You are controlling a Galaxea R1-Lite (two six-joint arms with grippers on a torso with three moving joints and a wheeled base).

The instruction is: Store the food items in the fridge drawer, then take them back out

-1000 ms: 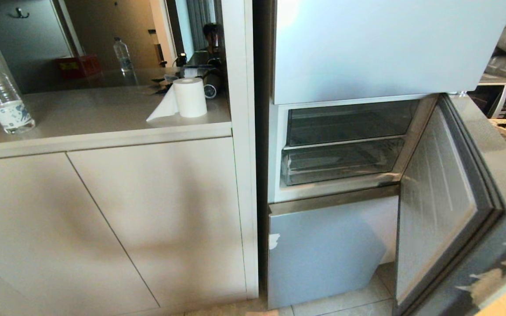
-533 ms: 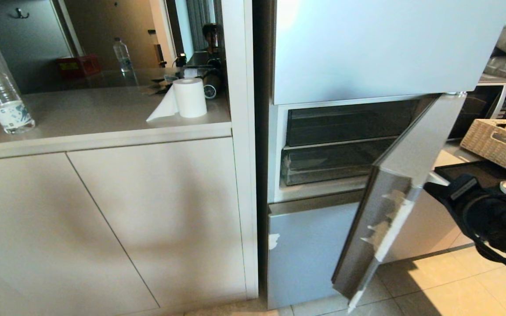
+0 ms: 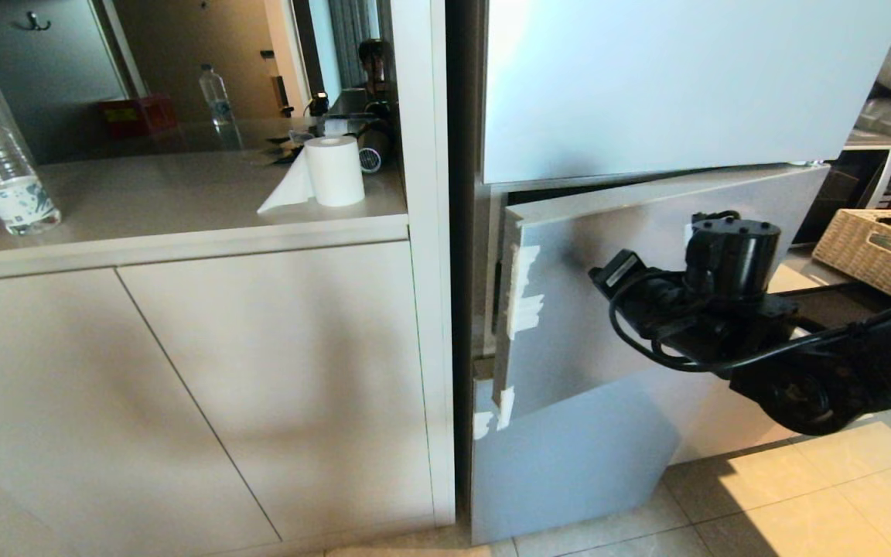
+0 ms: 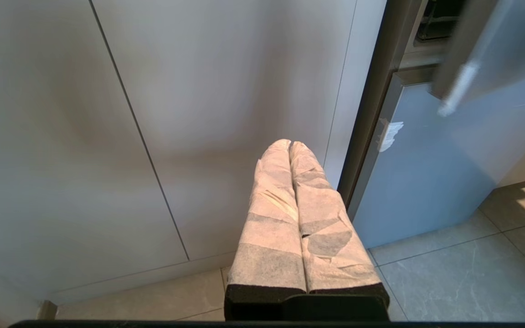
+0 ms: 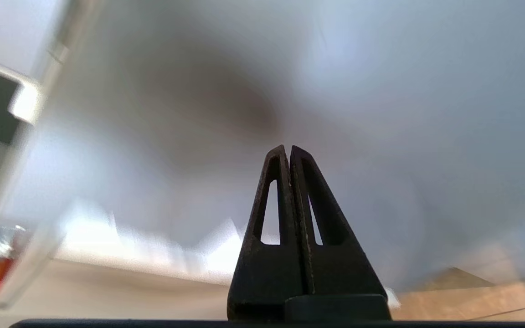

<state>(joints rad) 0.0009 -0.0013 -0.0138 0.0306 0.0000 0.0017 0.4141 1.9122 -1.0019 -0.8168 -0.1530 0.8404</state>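
Observation:
The food items are out of view. The fridge drawer is hidden behind the fridge's grey middle door (image 3: 561, 340), which stands almost closed with a narrow gap at its left edge. My right arm (image 3: 732, 325) reaches in from the right across that door's outer face. In the right wrist view, my right gripper (image 5: 288, 148) is shut and empty, its tips close to the door's flat surface (image 5: 381, 91). My left gripper (image 4: 289, 143), its fingers wrapped in white tape, is shut and empty. It hangs low in front of the beige cabinet doors (image 4: 198, 91).
A counter (image 3: 182, 201) left of the fridge carries a paper roll (image 3: 335, 170) and a water bottle (image 3: 5, 174). A wicker basket (image 3: 879, 247) and a microwave (image 3: 875, 178) stand at the right. The fridge's upper door (image 3: 677, 85) and bottom door (image 3: 569, 464) are closed.
The middle door has swung from wide open to almost closed, covering the clear drawers. My right arm has come in from the right, following the door leftwards.

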